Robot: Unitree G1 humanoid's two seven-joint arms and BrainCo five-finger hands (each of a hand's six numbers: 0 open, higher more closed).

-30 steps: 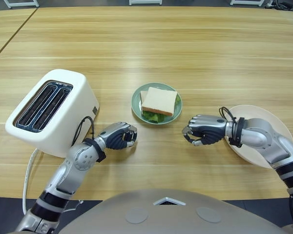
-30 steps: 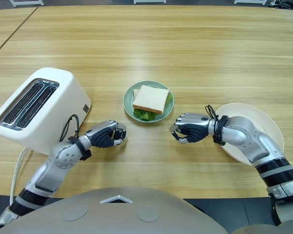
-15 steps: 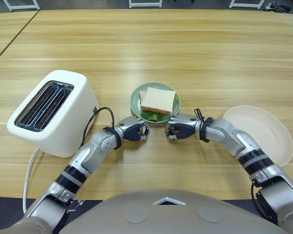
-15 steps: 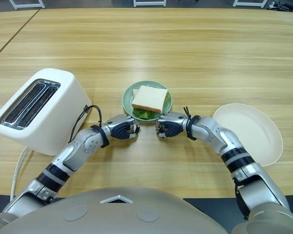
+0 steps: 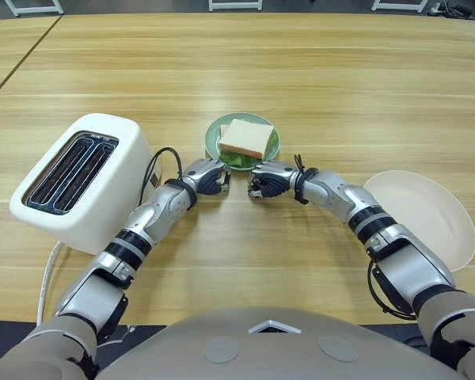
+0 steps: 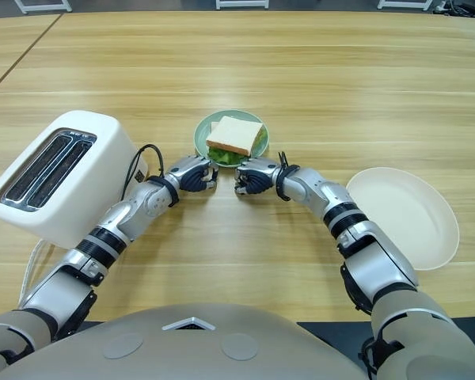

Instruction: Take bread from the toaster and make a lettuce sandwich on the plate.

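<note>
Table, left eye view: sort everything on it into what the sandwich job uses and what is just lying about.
Belongs to the job:
toaster
green plate
bread slice on top
lettuce under it
left hand and right hand, both curled at the plate's near edge

Lying about:
white dish, to the right, apart from the plate

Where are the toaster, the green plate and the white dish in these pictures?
toaster [image 5: 117,198], left eye view, white side wall.
green plate [image 5: 210,134], left eye view, bare left rim.
white dish [image 5: 419,219], left eye view, bare middle.
</note>
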